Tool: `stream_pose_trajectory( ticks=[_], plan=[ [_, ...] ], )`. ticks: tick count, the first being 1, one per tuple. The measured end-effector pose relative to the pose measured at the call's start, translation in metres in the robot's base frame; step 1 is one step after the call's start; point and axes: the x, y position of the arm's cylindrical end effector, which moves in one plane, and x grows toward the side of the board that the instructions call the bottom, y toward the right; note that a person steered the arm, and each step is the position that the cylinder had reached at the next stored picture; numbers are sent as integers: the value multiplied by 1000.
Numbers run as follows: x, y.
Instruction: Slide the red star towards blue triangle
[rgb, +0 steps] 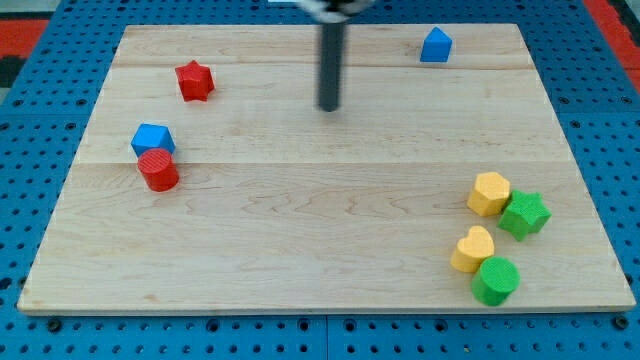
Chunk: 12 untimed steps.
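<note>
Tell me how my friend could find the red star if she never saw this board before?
Start at the wooden board and look to its upper part on the view's left. The red star sits there alone, above the blue cube and the red cylinder, with my tip off to its right. It is the only red block with points; the other red one is round.

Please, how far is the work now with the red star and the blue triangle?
Done: nothing visible; the red star lies far to the view's left of the blue triangle. In hand: my tip stands between them, touching neither. Left: reach the star's left side and push it rightward.
</note>
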Motion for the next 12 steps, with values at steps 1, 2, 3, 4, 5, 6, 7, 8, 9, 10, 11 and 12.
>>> stream_pose_trajectory(
  ticks=[1,2,3,4,5,6,7,8,9,10,11,12],
  plan=[
    [-18,-44],
    [-27,-60],
    [-27,-82],
    [-23,-96],
    [-23,-115],
    [-23,-147],
    [-23,-153],
    [-23,-171],
    [-26,-184],
    [-28,-230],
    [-61,-198],
    [-61,-112]
  ],
)
